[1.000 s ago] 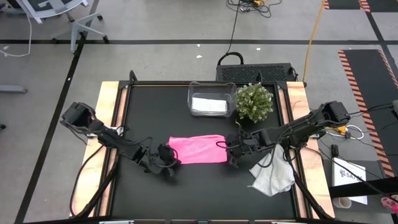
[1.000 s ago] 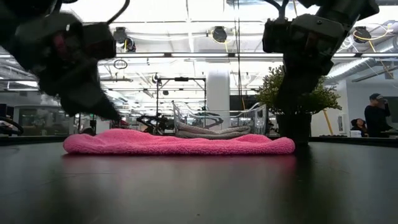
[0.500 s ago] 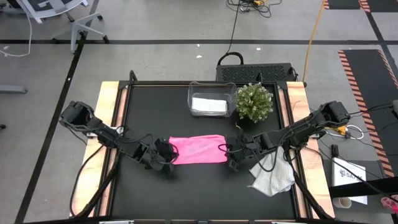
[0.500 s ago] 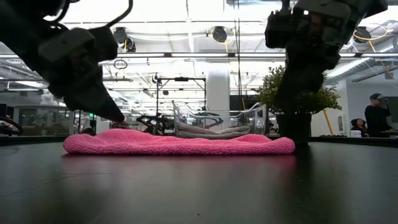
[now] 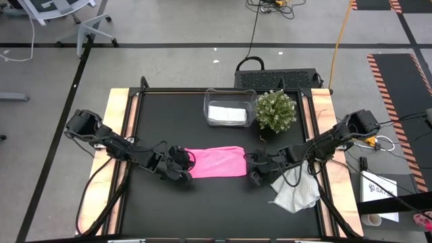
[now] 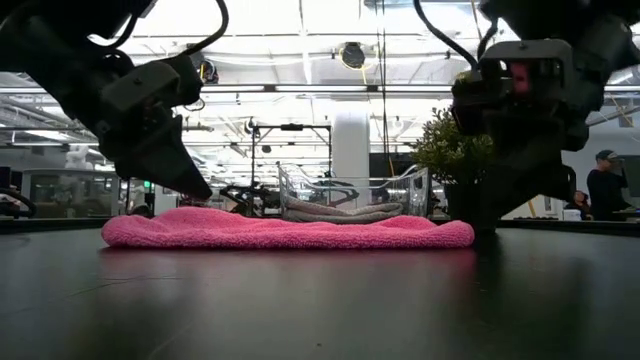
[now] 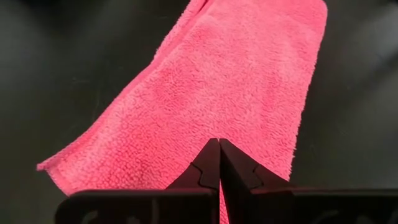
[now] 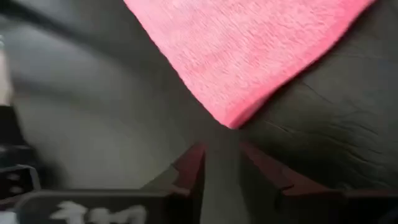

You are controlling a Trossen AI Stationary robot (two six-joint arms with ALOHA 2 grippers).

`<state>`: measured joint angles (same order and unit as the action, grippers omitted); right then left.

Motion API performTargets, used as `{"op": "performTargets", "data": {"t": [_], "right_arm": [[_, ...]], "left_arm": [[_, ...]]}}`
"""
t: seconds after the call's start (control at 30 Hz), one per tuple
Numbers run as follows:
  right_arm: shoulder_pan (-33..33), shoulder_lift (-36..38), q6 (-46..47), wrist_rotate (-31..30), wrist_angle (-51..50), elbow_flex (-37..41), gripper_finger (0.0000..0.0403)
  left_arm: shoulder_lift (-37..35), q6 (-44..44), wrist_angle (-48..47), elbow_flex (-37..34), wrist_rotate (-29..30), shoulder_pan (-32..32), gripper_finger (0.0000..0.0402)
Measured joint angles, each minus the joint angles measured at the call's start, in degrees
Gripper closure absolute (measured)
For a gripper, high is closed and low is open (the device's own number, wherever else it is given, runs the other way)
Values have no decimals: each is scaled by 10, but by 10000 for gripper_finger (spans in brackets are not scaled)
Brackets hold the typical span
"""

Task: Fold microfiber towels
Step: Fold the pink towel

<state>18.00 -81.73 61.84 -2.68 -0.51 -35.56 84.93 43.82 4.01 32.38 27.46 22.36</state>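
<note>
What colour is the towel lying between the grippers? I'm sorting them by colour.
Bright pink towel, clearest in the left wrist view.

a black table [image 5: 169, 202] with pale wooden side edges carries a folded pink towel [image 5: 214, 162] at its middle, a crumpled white towel [image 5: 295, 191] near right, a clear bin [image 5: 229, 108] and a small potted plant [image 5: 275, 111] at the far edge.

Bin [image 5: 230, 108] and plant [image 5: 276, 110] block table's [image 5: 169, 115] far edge.
</note>
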Motion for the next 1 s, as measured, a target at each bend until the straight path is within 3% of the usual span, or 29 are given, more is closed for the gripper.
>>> {"op": "performTargets", "data": {"t": [0.23,0.43,0.8,1.0], "right_arm": [[-7,0,39,-1,154,71,252],[-31,0,37,-1,166,92,211],[-80,-13,34,-2,173,94,200],[-90,-86,43,-2,285,91,200]], "left_arm": [[0,12,0,0,0,-6,396],[0,18,0,1,0,-6,396],[0,14,0,1,0,-6,396],[0,13,-9,1,-2,-6,396]]}}
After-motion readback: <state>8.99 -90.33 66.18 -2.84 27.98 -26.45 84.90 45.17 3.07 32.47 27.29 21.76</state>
